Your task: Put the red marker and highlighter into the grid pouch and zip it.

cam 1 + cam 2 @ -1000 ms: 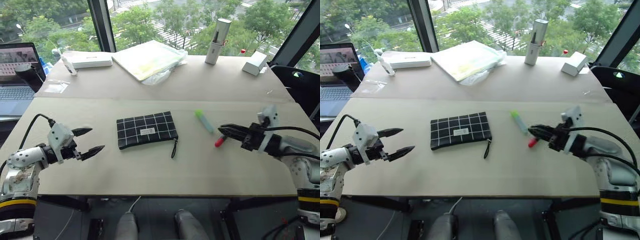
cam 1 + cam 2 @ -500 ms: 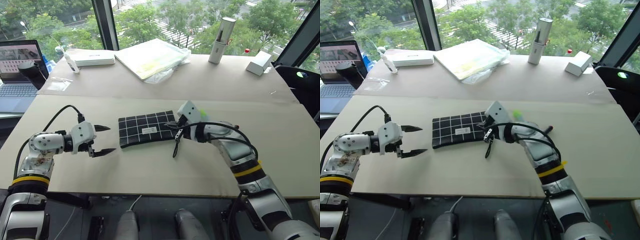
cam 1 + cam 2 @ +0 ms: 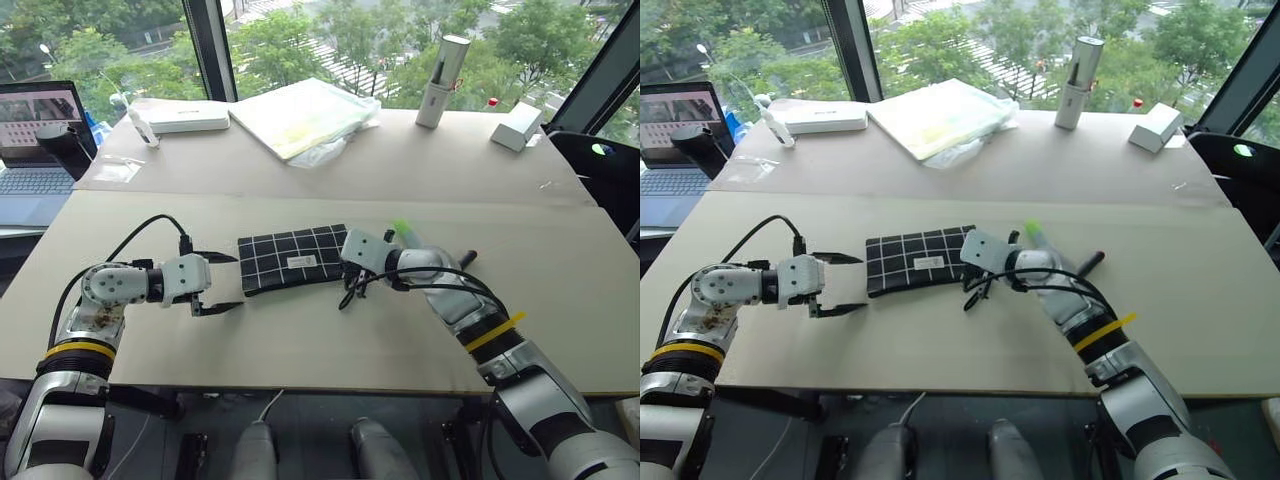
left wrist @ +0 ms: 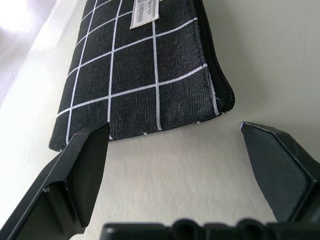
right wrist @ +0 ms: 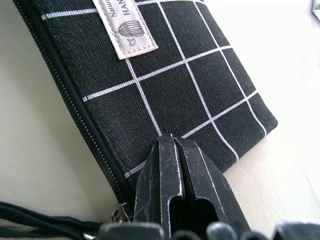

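Note:
The grid pouch (image 3: 293, 259) lies flat in the middle of the table, white label up, its zipper line looking closed. My left gripper (image 3: 238, 281) is open just off the pouch's left end, a fingertip (image 4: 95, 142) on each side of that end's front corner without touching it. My right gripper (image 5: 173, 139) is shut, its tips over the pouch's right corner by the zipper pull (image 5: 118, 214), with nothing between them. The highlighter (image 3: 402, 229) shows its green cap behind my right wrist. The red marker (image 3: 1090, 262) shows just a black barrel beyond my right forearm; its cap is hidden.
Along the far edge stand a silver-white cylinder (image 3: 440, 68), a white box (image 3: 517, 126), a plastic-wrapped pad (image 3: 303, 116) and a flat white device (image 3: 184, 120). A laptop (image 3: 35, 150) sits off the table's left side. The zipper cord (image 3: 349, 294) trails toward the front edge.
My right arm has swung left from beside the marker to the pouch's right end, and its gripper has closed. My left gripper has moved right, up to the pouch's left end, and rolled.

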`<state>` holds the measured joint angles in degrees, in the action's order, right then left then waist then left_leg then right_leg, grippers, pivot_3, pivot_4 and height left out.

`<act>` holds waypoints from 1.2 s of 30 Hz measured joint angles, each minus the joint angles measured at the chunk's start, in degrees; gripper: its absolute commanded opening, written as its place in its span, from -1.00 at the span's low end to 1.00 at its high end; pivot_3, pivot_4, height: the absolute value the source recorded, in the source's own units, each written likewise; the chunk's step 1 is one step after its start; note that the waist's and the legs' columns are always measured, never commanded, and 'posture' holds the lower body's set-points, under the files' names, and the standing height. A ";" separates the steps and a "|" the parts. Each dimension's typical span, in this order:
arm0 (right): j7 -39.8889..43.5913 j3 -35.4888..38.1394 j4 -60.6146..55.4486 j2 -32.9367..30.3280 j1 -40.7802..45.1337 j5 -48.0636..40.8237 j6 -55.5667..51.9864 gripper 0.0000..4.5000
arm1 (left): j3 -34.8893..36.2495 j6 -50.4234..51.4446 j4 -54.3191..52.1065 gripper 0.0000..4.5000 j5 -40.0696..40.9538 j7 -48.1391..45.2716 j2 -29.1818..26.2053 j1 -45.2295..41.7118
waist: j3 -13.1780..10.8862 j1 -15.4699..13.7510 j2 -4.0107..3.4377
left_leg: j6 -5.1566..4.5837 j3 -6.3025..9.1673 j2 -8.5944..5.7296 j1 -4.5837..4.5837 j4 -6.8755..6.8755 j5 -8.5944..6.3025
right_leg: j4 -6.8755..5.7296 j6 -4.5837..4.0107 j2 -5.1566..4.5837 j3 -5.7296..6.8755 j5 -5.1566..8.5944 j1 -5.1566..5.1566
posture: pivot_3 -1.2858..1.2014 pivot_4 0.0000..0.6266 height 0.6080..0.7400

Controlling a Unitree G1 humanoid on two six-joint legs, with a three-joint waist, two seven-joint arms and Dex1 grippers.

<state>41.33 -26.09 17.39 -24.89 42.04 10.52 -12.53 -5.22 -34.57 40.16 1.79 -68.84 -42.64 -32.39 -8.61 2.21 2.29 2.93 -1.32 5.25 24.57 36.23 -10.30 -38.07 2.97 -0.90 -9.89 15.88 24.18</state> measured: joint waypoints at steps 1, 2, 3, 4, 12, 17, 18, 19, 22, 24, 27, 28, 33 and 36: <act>0.14 0.07 0.04 0.00 0.00 0.09 0.03 -0.97 | -0.25 -1.27 1.08 1.00 -0.37 0.68 0.38 -0.55 | 0.00 -0.10 0.00 | 0.00 0.00 0.00 -0.02 0.00 0.00 | 0.00 0.00 0.00 0.00 0.00 -0.02 | 0.03 -0.52 0.98; 0.40 0.14 0.06 0.00 -0.01 0.16 0.05 -0.97 | -0.47 -3.18 2.71 1.00 -1.15 1.78 1.08 -1.41 | 0.01 -0.21 0.00 | 0.00 0.00 0.00 -0.04 0.02 0.00 | -0.01 0.00 0.00 0.00 0.00 -0.05 | 0.03 -0.52 0.98; 0.66 0.16 0.05 0.01 -0.01 0.20 0.08 -0.97 | -0.56 -4.43 3.75 1.00 -1.60 2.56 1.71 -1.92 | 0.01 -0.31 -0.01 | 0.00 0.00 0.00 -0.05 0.04 0.00 | -0.01 0.00 0.00 0.00 0.00 -0.06 | 0.03 -0.52 0.98; 0.88 0.19 0.04 0.01 -0.02 0.21 0.09 -0.97 | -0.64 -5.43 4.65 1.00 -1.83 3.16 2.22 -2.33 | 0.01 -0.40 -0.01 | 0.00 0.00 0.00 -0.05 0.05 0.00 | -0.02 0.00 0.00 0.00 0.00 -0.06 | 0.03 -0.52 0.98; 2.27 0.72 -0.67 0.16 -0.64 0.26 0.08 -0.97 | -3.03 -18.02 13.60 1.00 -7.19 11.64 5.51 -6.63 | 0.04 -1.48 -0.04 | 0.00 0.00 -0.01 -0.13 0.10 0.00 | -0.05 0.00 0.00 0.00 0.00 -0.14 | 0.03 -0.52 0.98; 2.31 1.43 -1.29 0.48 -1.34 0.50 0.05 -0.97 | -4.14 -22.22 18.00 1.00 -8.40 13.77 7.30 -8.88 | 0.05 -1.61 -0.04 | 0.00 0.00 -0.02 -0.11 0.10 0.00 | -0.04 0.01 0.00 0.00 0.00 -0.13 | 0.03 -0.52 0.98; 2.31 1.62 -1.32 0.60 -1.44 0.52 0.05 -0.97 | -4.51 -22.61 18.62 1.00 -8.59 13.91 7.53 -9.42 | 0.05 -1.61 -0.04 | 0.00 0.00 -0.02 -0.10 0.10 0.00 | -0.04 0.01 0.00 0.00 0.00 -0.12 | 0.03 -0.52 0.98; 2.32 1.73 -1.35 0.65 -1.50 0.53 0.04 -0.97 | -4.80 -22.84 19.37 1.00 -8.80 14.12 7.89 -9.99 | 0.05 -1.60 -0.04 | 0.00 0.00 -0.02 -0.10 0.10 0.00 | -0.04 0.01 0.00 0.00 0.00 -0.12 | 0.03 -0.52 0.98; 2.36 1.91 -1.37 0.75 -1.54 0.57 0.02 -0.97 | -5.23 -23.32 20.93 1.00 -9.00 14.40 8.60 -11.07 | 0.05 -1.56 -0.04 | 0.00 0.00 -0.02 -0.09 0.09 0.00 | -0.04 0.01 0.00 0.00 0.00 -0.10 | 0.03 -0.52 0.98; 2.37 2.00 -1.37 0.75 -1.54 0.58 0.01 -0.97 | -5.47 -23.97 21.85 1.00 -9.07 14.37 8.75 -11.58 | 0.05 -1.57 -0.04 | 0.00 -0.01 -0.02 -0.09 0.09 0.00 | -0.04 0.01 0.00 0.00 0.00 -0.11 | 0.03 -0.52 0.98; 2.35 2.12 -1.37 0.76 -1.60 0.59 0.00 -1.00 | -5.48 -24.32 22.75 0.76 -8.92 14.16 9.33 -11.97 | 0.05 -1.60 -0.04 | 0.00 0.00 -0.03 -0.08 0.09 0.00 | -0.04 0.02 0.00 0.00 0.00 -0.11 | 0.03 -0.52 0.98; 2.34 2.14 -1.37 0.76 -1.63 0.59 0.01 -1.00 | -5.51 -24.35 23.06 0.67 -8.66 13.56 9.59 -11.99 | 0.05 -1.58 -0.04 | 0.00 0.00 -0.03 -0.08 0.09 0.00 | -0.04 0.02 0.00 0.00 0.00 -0.11 | 0.03 -0.52 0.98; 2.28 2.34 -1.38 0.76 -1.74 0.59 0.01 -1.00 | -5.51 -23.97 23.82 -0.22 -6.75 8.30 11.55 -11.95 | 0.04 -1.57 -0.04 | 0.00 0.00 -0.03 -0.01 0.09 0.00 | -0.04 0.02 0.00 0.00 0.01 -0.04 | 0.03 -0.52 0.98; 2.32 2.40 -1.38 0.75 -1.74 0.59 0.02 -1.00 | -5.06 -23.70 23.66 -0.69 -5.06 5.43 12.18 -11.92 | 0.05 -1.47 -0.04 | 0.00 0.00 -0.03 0.01 0.09 0.00 | -0.03 0.02 0.00 0.00 0.00 -0.02 | 0.03 -0.52 0.98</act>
<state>43.65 -23.69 16.01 -24.14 40.30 11.11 -12.51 -10.28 -58.27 63.82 -3.27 -63.41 -30.45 -44.31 -8.56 0.73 2.25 2.92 -1.32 5.23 24.58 36.31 -10.30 -38.10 2.99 -0.90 -9.89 15.88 24.16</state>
